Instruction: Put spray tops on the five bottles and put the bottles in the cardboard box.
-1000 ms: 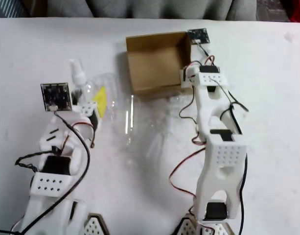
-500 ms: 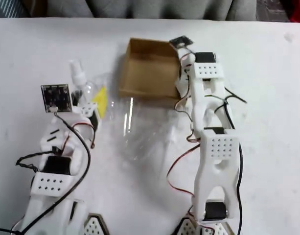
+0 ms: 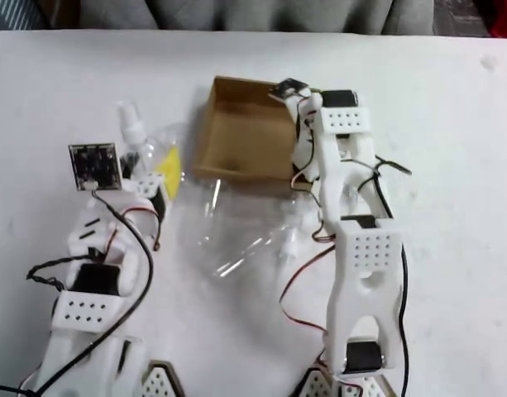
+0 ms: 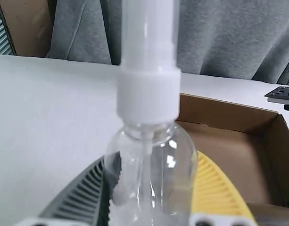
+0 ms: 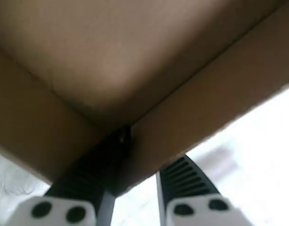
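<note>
The task looks to be at an early stage. The cardboard box (image 3: 245,124) sits skewed near the middle of the table's (image 3: 451,124) far edge, and nothing can be seen inside it. One bottle (image 4: 151,160) already wears its white spray top (image 4: 148,84). It stands upright in the left pincer (image 4: 151,188) toward the left side of the table, just beside the box. The pincer's grey and yellow fingers are closed narrowly on the bottle's clear body.

More clear bottles (image 3: 236,240) lie loose on the middle of the table between the two arms. Glare makes their number, and whether any has a top, impossible to tell. By this reckoning the capped bottle is yet to be boxed and the others are yet to be dealt with.

The right pincer (image 5: 139,174) is at the box's near right corner. Its fingers are drawn narrow with the cardboard wall pinched between them.
</note>
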